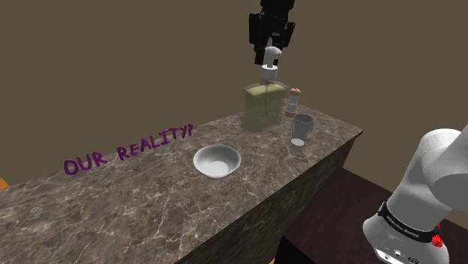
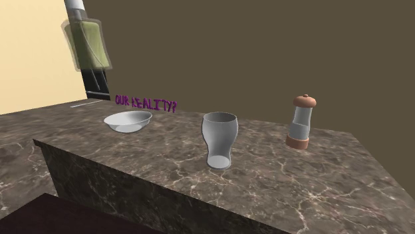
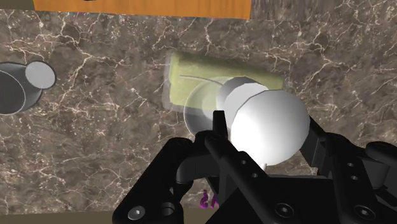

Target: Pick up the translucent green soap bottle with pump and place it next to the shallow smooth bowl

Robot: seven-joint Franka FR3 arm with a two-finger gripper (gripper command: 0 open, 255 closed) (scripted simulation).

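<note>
The green bottle [image 1: 264, 105] hangs roughly upright in the air, its long axis vertical and its white pump [image 1: 270, 66] pointing up, straight beneath the gripper [image 1: 271, 51], whose fingers pinch the pump head, high above the marble counter [image 1: 150, 202] and apart from the bowl [image 1: 217, 160].

The black pincer [image 3: 266, 132] clasps the white pump [image 3: 257, 105] of the pale green soap bottle [image 3: 191, 79] (seen from above) over the marbled table [image 3: 95, 153]; a grey glass [image 3: 19, 89] stands well apart.
</note>
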